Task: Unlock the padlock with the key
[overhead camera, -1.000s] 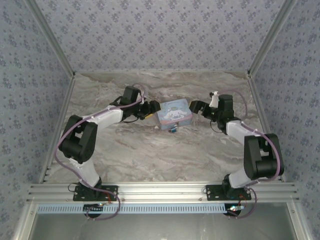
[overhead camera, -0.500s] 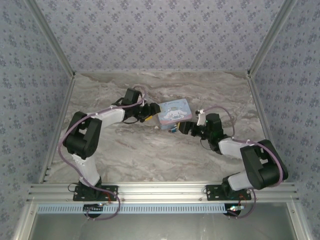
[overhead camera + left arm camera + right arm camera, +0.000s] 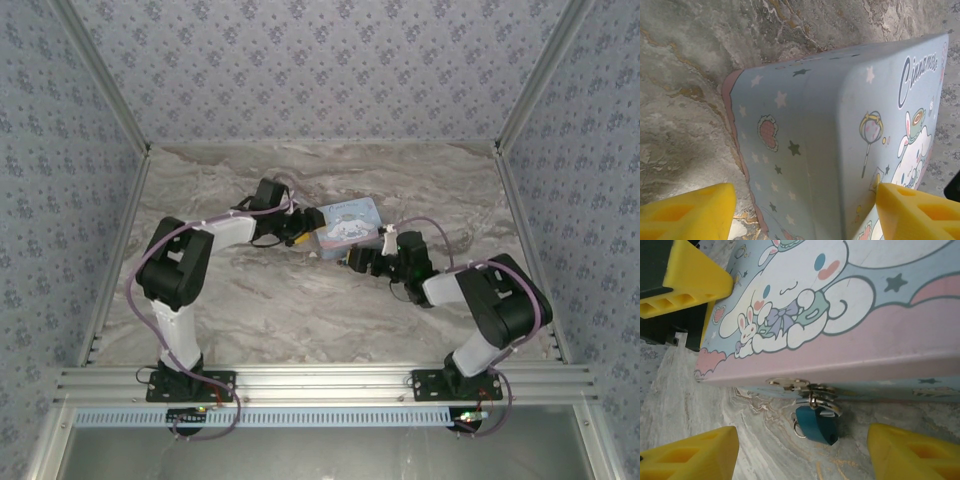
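My left gripper (image 3: pixel 805 196) reaches in over the marble table (image 3: pixel 250 290) to the left end of the pale blue cartoon tin (image 3: pixel 348 220). From the left wrist, a rounded corner of that tin stands between my two yellow fingers. The left finger (image 3: pixel 690 212) sits just beside the tin's pink-edged rim, and the right finger (image 3: pixel 917 212) lies against the printed lid. The jaws are spread wide around the corner, but I cannot tell whether they are pressing on the tin or only straddling it.

The tin lies flat on the table, its lid showing a white long-eared character among stars and clouds. On its near side wall is a small metal hasp (image 3: pixel 800 386). The padlock (image 3: pixel 816 424), tiny and teal, hangs from that hasp by its thin shackle (image 3: pixel 821 402), with its body low against the marble just below the tin's wall. A small metal ring (image 3: pixel 797 429) touches the padlock's left side. I cannot make out more detail there.

My right gripper (image 3: pixel 802 450) comes in from the right, low over the table at the tin's near wall. Its jaws are released and wide. One yellow pad (image 3: pixel 695 455) is well left of the padlock and the other (image 3: pixel 912 452) well right of it. Neither touches the padlock, and the gripper holds nothing.
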